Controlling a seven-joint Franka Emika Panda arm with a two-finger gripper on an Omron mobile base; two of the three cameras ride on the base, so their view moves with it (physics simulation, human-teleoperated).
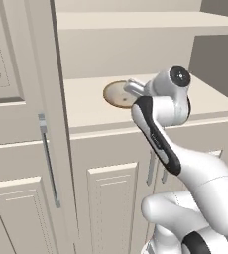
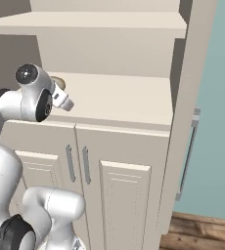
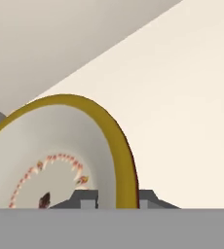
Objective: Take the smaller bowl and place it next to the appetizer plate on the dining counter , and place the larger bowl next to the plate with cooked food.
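Gold-rimmed bowl (image 3: pixel 60 146) on cream cabinet shelf; tool (image 3: pixel 115 198) straddling its rim, fingers spread either side.

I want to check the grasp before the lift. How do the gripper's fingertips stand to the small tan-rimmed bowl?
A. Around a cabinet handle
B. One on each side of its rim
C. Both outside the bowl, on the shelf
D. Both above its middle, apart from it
B: in the hand view the smaller bowl's tan-gold rim rises between the gripper's two dark fingertips, one inside and one outside.
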